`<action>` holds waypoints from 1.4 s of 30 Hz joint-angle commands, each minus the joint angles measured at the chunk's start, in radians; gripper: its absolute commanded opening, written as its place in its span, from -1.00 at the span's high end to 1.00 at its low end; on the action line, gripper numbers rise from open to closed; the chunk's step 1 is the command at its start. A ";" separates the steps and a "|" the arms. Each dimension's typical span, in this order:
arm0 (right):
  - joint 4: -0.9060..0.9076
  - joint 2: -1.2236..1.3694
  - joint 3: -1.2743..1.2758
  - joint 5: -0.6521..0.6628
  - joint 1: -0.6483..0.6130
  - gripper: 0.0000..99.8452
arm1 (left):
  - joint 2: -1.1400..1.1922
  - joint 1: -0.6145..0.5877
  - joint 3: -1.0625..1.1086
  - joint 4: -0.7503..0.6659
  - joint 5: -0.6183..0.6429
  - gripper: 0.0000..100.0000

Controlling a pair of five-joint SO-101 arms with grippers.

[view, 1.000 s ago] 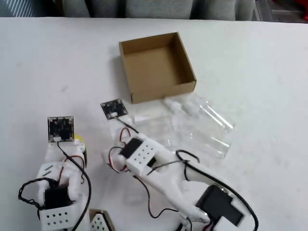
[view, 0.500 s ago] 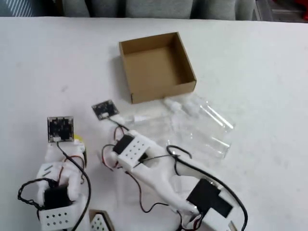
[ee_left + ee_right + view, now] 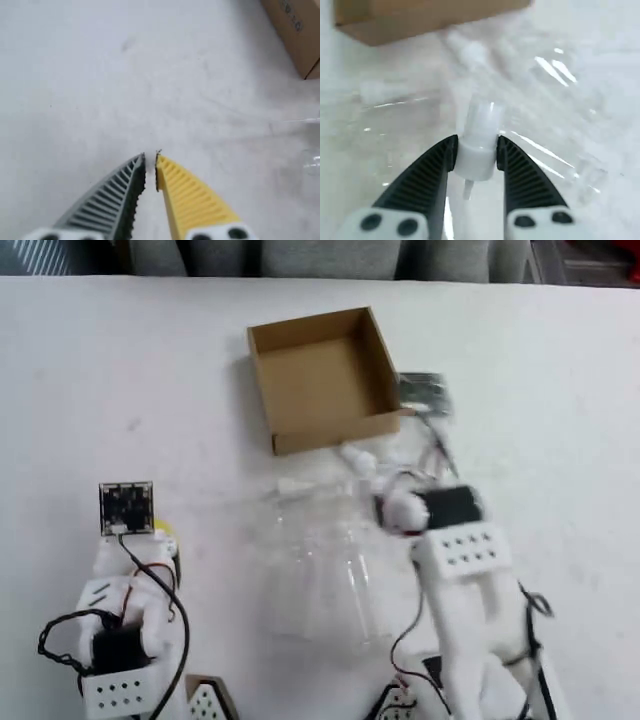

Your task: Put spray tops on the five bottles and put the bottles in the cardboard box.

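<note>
Count: one spray top (image 3: 481, 120) in hand, one cardboard box (image 3: 335, 432), two arms, two grippers. The clear bottles (image 3: 330, 560) lie on their sides in an overlapping heap on the table (image 3: 120, 370), and we cannot count them. Of the loose spray tops (image 3: 356, 456) we make out at least two, white, between the heap and the box. The held spray top sits between the two black fingers of the right gripper (image 3: 476, 142). The fingers pinch it from both sides at its lower part. Its long axis runs in line with the fingers and its upper end stands out past the fingertips, towards the box wall (image 3: 420, 17). A thin white stub shows behind it, between the fingers. We cannot tell whether this top is seated on a bottle. Clear bottles (image 3: 560, 75) lie beneath and around the pinch. From above, the right arm (image 3: 460, 560) reaches over the right side of the heap, just in front of the box's near right corner. The left arm (image 3: 125, 610) stands at the near left of the table, well apart from both the box and the heap. On the left gripper (image 3: 150, 159), the grey and yellow fingers are pressed almost together, leaving a hairline gap with nothing between them. It is above bare table, with a corner of the box (image 3: 295, 25) farther off.
</note>
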 commanded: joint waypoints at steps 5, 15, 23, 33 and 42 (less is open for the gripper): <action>-0.059 -0.219 0.295 0.172 0.470 0.97 | -0.004 0.084 -0.098 0.043 0.000 0.88; -0.067 -0.283 0.436 0.324 0.670 0.97 | 0.516 0.168 -0.669 0.207 -0.003 0.88; -0.084 -0.292 0.499 0.411 0.725 0.97 | 1.052 0.572 -1.030 0.410 0.005 0.88; -0.107 -0.292 0.529 0.417 0.665 0.96 | 1.270 0.863 -1.033 0.316 0.256 0.63; -0.116 -0.292 0.531 0.419 0.651 0.96 | 1.425 0.872 -0.990 0.204 0.407 0.43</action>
